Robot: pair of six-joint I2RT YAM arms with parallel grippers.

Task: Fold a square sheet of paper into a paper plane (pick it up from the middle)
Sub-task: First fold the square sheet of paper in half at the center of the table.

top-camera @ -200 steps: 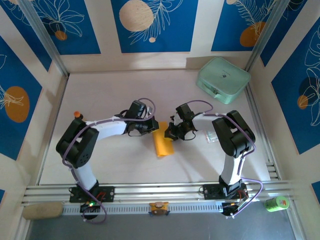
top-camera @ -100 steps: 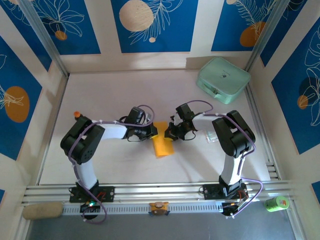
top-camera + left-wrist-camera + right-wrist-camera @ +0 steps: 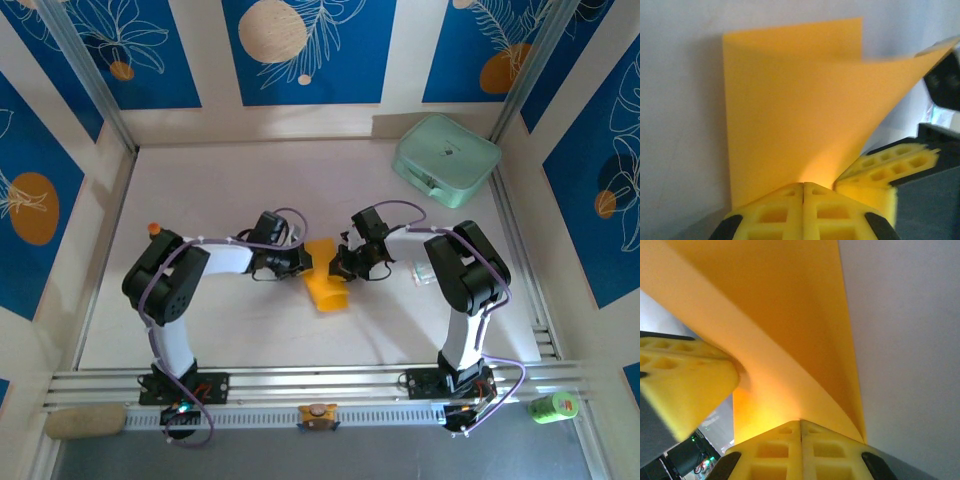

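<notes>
Sheet: the square sheet of paper (image 3: 325, 280) is near the middle of the surface (image 3: 220, 190), between the two arms. It is doubled over into a long strip, with its near end pointing toward the near edge.
Left claw: the left claw (image 3: 803, 186) has its pads pressed together on the sheet's edge, and the paper rises straight out of the seam.
Right claw: the right claw (image 3: 800, 422) is likewise pinched tight on the paper, opposite the left one. The two sets of pads are almost touching.
Paper shape: the left wrist view shows one layer lying flat and another curling up over it. It is a soft bend rather than a pressed crease.
Done so far: by my reading, the sheet has been taken up at its middle and a first lengthwise fold is being formed.
Left to do: probably most of the task. No pointed nose, wings or central ridge can be seen, so there is no paper plane yet.
Container: a mint-green case (image 3: 446, 158) sits in the far right corner, well apart from the paper. Its lid is down, so its contents cannot be told.
Other vessel: a small orange-capped bottle (image 3: 154, 229) stands near the left edge behind the left arm, with its cap on.
</notes>
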